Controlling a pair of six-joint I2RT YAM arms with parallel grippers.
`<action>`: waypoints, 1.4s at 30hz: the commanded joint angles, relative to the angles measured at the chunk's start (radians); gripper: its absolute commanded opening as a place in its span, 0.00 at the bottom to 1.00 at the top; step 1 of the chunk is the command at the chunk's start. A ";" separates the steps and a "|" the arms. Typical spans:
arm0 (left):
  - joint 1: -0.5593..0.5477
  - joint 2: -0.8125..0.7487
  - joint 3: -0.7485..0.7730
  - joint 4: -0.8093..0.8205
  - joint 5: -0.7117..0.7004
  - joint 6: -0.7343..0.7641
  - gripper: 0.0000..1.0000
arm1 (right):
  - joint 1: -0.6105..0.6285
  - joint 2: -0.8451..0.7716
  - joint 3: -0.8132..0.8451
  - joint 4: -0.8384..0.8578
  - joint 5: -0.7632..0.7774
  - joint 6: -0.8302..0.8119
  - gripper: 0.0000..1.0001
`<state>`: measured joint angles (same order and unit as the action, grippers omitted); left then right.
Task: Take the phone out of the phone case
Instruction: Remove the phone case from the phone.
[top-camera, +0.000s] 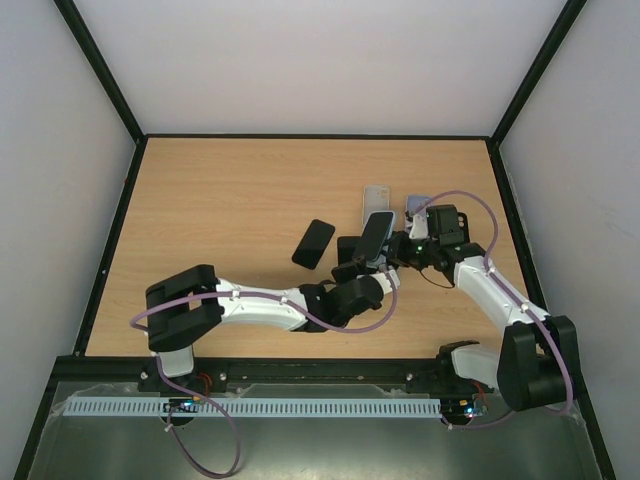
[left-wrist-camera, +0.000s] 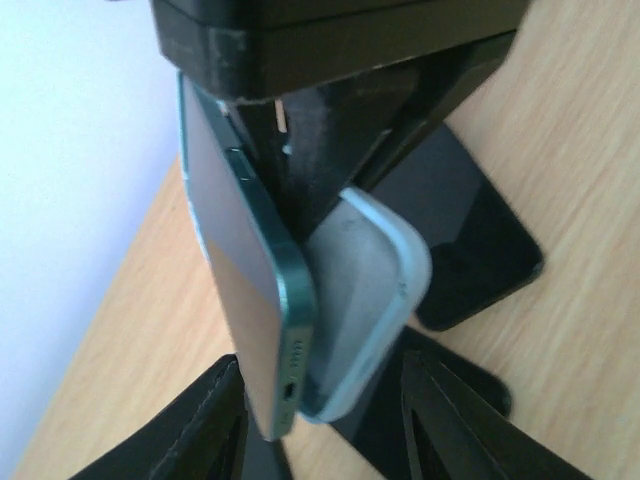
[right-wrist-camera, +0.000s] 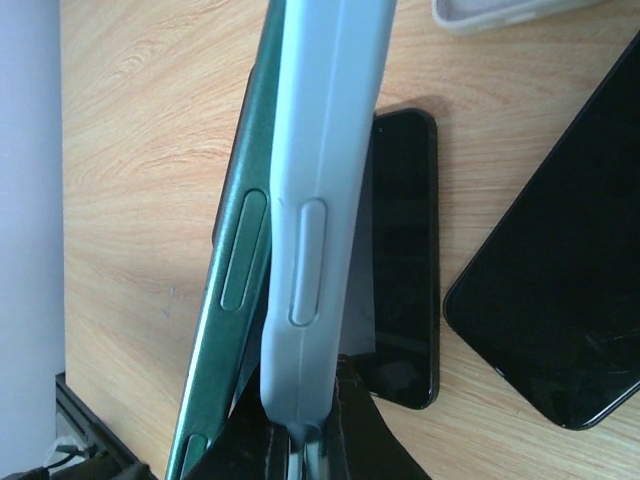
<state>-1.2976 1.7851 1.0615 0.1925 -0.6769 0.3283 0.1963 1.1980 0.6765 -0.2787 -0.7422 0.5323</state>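
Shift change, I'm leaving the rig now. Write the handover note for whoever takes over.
Right tool: shut on the case end, case held in the air.
Left tool: jaws astride phone and case; grip unclear.
Done: one end of the phone pried out of the case.
Left: other end looks seated; pull the phone fully free.

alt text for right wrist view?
A pale blue phone case, pinched at its lower end by the right gripper, stands edge-on, a green phone partly out on its left. Two black phones lie on the wooden table.
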 joint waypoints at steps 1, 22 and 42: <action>-0.014 0.013 0.034 0.074 -0.188 0.097 0.43 | -0.003 -0.034 -0.010 0.067 -0.072 -0.004 0.02; -0.004 0.050 0.030 0.251 -0.269 0.218 0.03 | -0.002 -0.032 -0.042 0.095 -0.180 -0.018 0.02; 0.023 -0.235 -0.038 0.025 -0.225 -0.105 0.03 | -0.003 -0.035 -0.021 0.079 0.292 -0.094 0.02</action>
<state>-1.2873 1.6165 1.0615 0.2741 -0.8768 0.3241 0.1947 1.1854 0.6365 -0.2337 -0.5400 0.4561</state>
